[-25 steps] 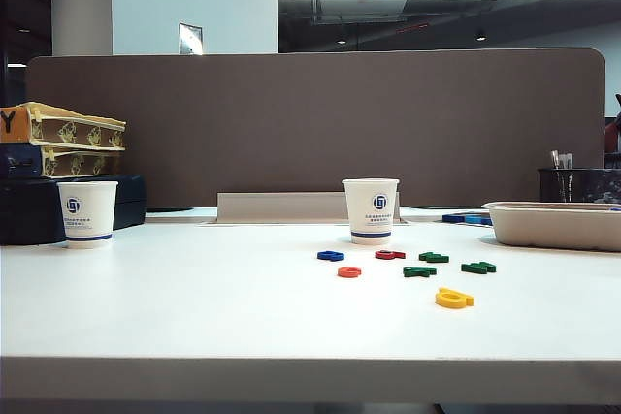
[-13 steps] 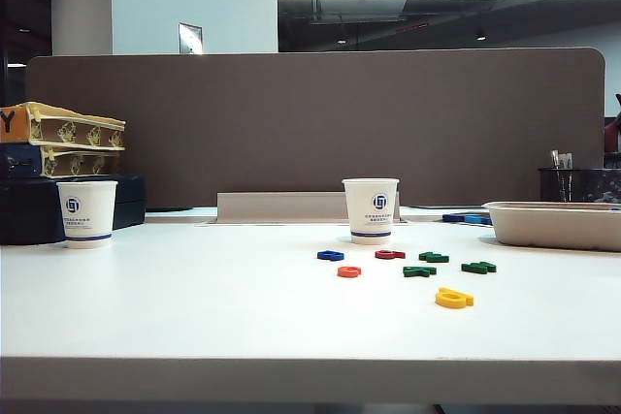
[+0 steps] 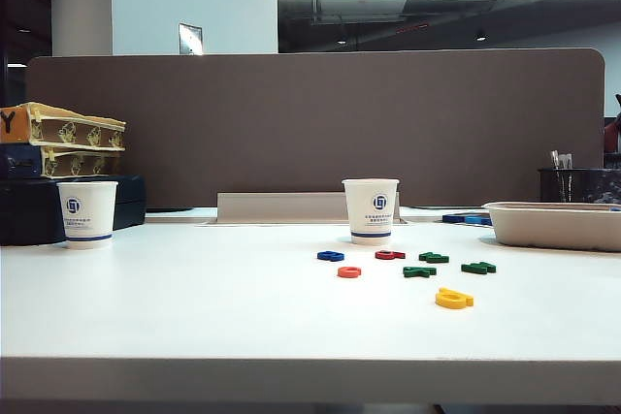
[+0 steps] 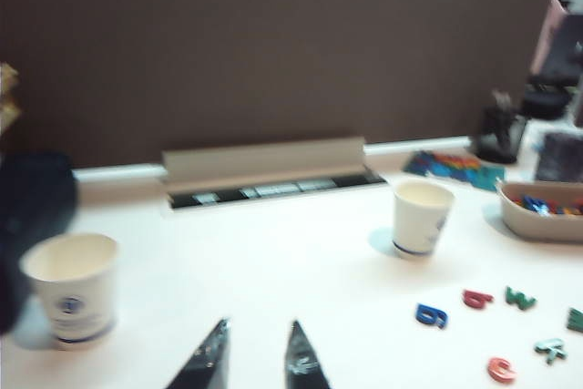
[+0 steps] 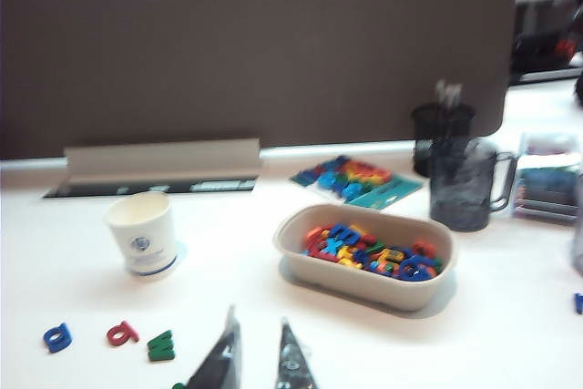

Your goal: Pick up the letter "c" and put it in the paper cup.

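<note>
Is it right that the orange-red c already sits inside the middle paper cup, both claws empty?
No. The letter "c" lies flat on the table, in front of the paper cup, per the exterior view. Left claw and right claw are empty.

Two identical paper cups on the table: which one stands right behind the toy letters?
The paper cup near the table's middle, just behind the letter "c"; the twin cup stands far left, alone.

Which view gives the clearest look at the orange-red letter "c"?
The exterior view: the letter "c" lies sharp and unobstructed on the table. The left wrist view shows it blurred near the frame edge. The right wrist view does not show it.
</note>
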Tool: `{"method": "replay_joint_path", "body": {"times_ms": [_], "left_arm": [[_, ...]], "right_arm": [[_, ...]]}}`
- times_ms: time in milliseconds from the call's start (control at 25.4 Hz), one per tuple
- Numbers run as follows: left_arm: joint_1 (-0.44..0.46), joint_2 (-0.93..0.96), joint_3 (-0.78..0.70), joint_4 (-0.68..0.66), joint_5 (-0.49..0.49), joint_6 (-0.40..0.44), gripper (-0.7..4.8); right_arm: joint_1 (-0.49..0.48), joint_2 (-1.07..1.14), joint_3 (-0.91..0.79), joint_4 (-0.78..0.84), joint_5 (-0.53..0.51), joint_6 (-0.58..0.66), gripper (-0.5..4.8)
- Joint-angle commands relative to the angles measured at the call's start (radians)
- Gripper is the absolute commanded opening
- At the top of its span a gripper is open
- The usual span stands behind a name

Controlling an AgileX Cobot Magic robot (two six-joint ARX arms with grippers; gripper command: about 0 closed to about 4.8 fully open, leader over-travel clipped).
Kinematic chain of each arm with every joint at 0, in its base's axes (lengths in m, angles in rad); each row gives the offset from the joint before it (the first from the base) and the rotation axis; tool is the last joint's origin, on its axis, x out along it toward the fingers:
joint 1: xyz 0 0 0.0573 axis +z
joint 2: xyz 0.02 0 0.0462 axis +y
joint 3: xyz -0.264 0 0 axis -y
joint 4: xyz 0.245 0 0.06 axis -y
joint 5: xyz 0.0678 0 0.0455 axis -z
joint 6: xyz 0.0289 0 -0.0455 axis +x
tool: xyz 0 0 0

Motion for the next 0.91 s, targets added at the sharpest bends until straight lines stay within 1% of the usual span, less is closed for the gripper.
{"method": "replay_joint_path", "body": {"times_ms": [39, 79, 158, 276, 354, 473, 591, 709, 748, 788, 827, 867, 906], "left_arm": [[-0.087, 0.159, 0.044, 0.107, 0.035, 0.050, 0.80], [-0.113, 0.208, 0.061, 0.121, 0.050, 0.070, 0.80], [-0.165, 0.299, 0.098, 0.138, 0.076, 0.119, 0.80], [-0.243, 0.421, 0.161, 0.138, 0.078, 0.208, 0.79], [-0.278, 0.494, 0.205, 0.138, 0.078, 0.262, 0.79], [-0.297, 0.599, 0.276, 0.137, 0.085, 0.283, 0.80], [-0.297, 0.677, 0.320, 0.138, 0.103, 0.283, 0.79], [-0.299, 0.736, 0.353, 0.140, 0.183, 0.281, 0.80], [-0.301, 0.767, 0.367, 0.150, 0.241, 0.255, 0.79], [-0.303, 0.783, 0.370, 0.167, 0.260, 0.217, 0.79], [-0.304, 0.805, 0.370, 0.210, 0.265, 0.151, 0.81], [-0.304, 0.814, 0.370, 0.227, 0.260, 0.124, 0.89], [-0.304, 0.821, 0.370, 0.242, 0.253, 0.121, 0.89]], "right_arm": [[0.000, 0.085, 0.039, 0.058, -0.047, -0.001, 0.59], [0.000, 0.108, 0.048, 0.075, -0.064, -0.001, 0.68], [0.000, 0.146, 0.063, 0.096, -0.087, -0.005, 0.68], [-0.001, 0.209, 0.093, 0.101, -0.122, -0.023, 0.68], [-0.001, 0.241, 0.113, 0.098, -0.137, -0.023, 0.68], [-0.001, 0.299, 0.150, 0.100, -0.151, -0.028, 0.68], [-0.001, 0.349, 0.169, 0.107, -0.188, -0.039, 0.68], [0.006, 0.403, 0.171, 0.142, -0.258, -0.043, 0.68], [0.006, 0.431, 0.171, 0.169, -0.283, -0.045, 0.68], [0.006, 0.443, 0.171, 0.190, -0.295, -0.045, 0.68], [0.006, 0.457, 0.171, 0.243, -0.309, -0.045, 0.94], [0.006, 0.460, 0.171, 0.272, -0.308, -0.045, 1.13], [0.005, 0.460, 0.171, 0.298, -0.305, -0.046, 1.24]]}}
